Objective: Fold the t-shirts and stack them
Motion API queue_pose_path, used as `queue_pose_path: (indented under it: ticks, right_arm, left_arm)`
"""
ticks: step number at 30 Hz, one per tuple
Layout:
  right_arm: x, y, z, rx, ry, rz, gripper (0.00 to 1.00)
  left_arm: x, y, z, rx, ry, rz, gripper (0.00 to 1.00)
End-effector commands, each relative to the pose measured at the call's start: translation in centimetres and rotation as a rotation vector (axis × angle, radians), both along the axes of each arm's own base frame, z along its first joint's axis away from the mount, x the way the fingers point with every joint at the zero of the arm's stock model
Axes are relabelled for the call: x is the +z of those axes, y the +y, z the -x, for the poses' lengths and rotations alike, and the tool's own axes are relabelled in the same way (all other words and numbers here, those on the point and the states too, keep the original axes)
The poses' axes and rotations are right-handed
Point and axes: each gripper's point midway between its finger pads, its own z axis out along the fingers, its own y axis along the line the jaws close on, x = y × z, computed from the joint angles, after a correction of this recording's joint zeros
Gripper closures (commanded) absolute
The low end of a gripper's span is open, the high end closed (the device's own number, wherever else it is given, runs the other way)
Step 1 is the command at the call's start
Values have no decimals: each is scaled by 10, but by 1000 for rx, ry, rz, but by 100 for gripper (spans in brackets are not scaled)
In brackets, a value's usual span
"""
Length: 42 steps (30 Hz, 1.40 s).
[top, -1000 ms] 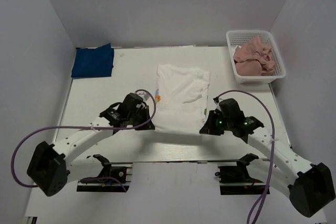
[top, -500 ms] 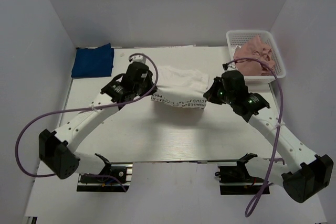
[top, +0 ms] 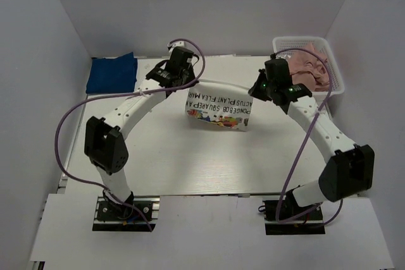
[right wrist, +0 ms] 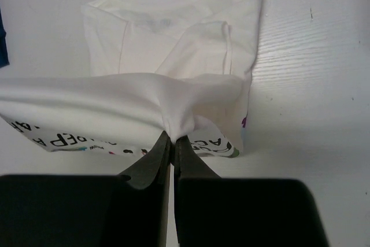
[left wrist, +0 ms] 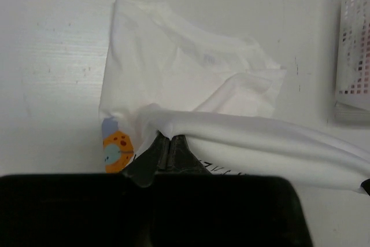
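The white t-shirt with cartoon print and black lettering point(top: 218, 109) lies at the middle of the table, its near hem lifted and carried over towards its collar, print side showing. My left gripper point(top: 188, 84) is shut on the hem's left corner point(left wrist: 151, 121). My right gripper point(top: 253, 88) is shut on the hem's right corner point(right wrist: 173, 121). The hem hangs stretched between them above the shirt's upper half point(right wrist: 173, 44). The folded royal-blue t-shirt point(top: 112, 73) lies at the back left. The crumpled dusty-pink t-shirt point(top: 309, 67) sits in the basket.
A white plastic mesh basket point(top: 335, 75) stands at the back right, its edge also in the left wrist view point(left wrist: 354, 39). White walls close in the table at the back and both sides.
Both grippers have carried the white shirt's near hem up and away from the near side of the table towards the collar, folding the shirt over so its print now shows.
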Motion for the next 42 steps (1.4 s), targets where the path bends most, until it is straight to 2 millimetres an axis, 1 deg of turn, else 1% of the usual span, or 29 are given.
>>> queue_pose_path:
  ticks: [1,2,4,5,7,11,13,14,15,17,18,20,22,23,24,25,26,27,28,29,30,33,34,35,36,37,38,40,42]
  right_arm:
    - [7,-12,-34,-30,-38,15,100]
    - [0,-16,-40,-42,-20,19,100]
    - [5,-16,-53,-47,-43,16,100]
    - [-11,-20,-61,-48,-5,25,100]
    - [-6,-23,-73,-57,-11,15,100]
    - [-34,-19,-95,-28,57,3,100]
    - [-49,-22,-103,-31,83,3,100]
    - [-45,-20,-108,-23,74,-11,100]
    - [-64,-23,-113,-35,111,-5,100]
    - [-62,-16,-119,0,114,-41,100]
    - [-79,-19,-124,1,142,-33,100]
    - [-80,-21,-131,7,137,-47,100]
    - [-91,-21,-142,21,160,-58,100]
    - [-101,-22,-142,21,190,-58,99]
    - [-91,-19,-149,33,168,-68,74]
    - [-95,-22,-152,31,176,-71,47]
    - [-96,-19,-153,50,171,-70,14]
    - [-87,-17,-157,59,155,-83,10]
    - [-79,-17,-159,71,134,-83,10]
    - [-73,-14,-159,84,122,-91,10]
    - [-71,-11,-158,90,110,-93,10]
    - [-48,-3,-151,128,45,-125,10]
    - [-42,-1,-139,142,47,-146,10]
    - [-41,1,-137,148,41,-152,10]
    - [-29,4,-134,160,6,-160,10]
    - [-39,8,-126,179,20,-183,10]
    - [-26,10,-125,189,-22,-198,10]
    - [-32,16,-119,214,-19,-236,10]
    - [-32,22,-119,236,-27,-265,10]
  left_arm:
    - [25,12,-38,36,-107,-29,100]
    - [11,13,-50,42,-94,-45,100]
    - [10,6,-62,22,-99,-30,100]
    - [7,0,-67,-1,-103,-26,100]
    - [-4,-1,-83,11,-93,-32,100]
    - [-28,3,-108,15,-81,-26,100]
    - [-25,-6,-120,-41,-120,12,100]
    - [-34,-7,-127,-68,-126,17,100]
    - [-41,-14,-129,-127,-139,8,100]
    - [-43,-23,-138,-179,-169,48,100]
    - [-46,-22,-142,-184,-172,58,100]
    - [-55,-16,-147,-174,-165,55,100]
    - [-73,-10,-152,-154,-149,42,89]
    - [-68,-11,-155,-154,-170,48,46]
    - [-78,-6,-158,-158,-157,41,14]
    - [-73,-9,-161,-173,-174,40,0]
    - [-80,-10,-163,-173,-155,34,0]
    - [-63,-13,-169,-191,-189,34,0]
    - [-57,-15,-171,-207,-196,31,0]
    - [-39,-16,-172,-207,-210,35,0]
    - [-39,-16,-173,-213,-210,24,0]
    - [-17,-27,-160,-262,-228,53,0]
    - [6,-34,-149,-288,-255,72,0]
    - [0,-35,-141,-310,-236,80,0]
    - [7,-54,-125,-401,-242,132,0]
    - [10,-66,-112,-451,-236,176,0]
    - [7,-72,-91,-512,-201,233,0]
    - [3,-89,-70,-563,-180,278,0]
    - [-21,-96,-54,-592,-125,297,0]
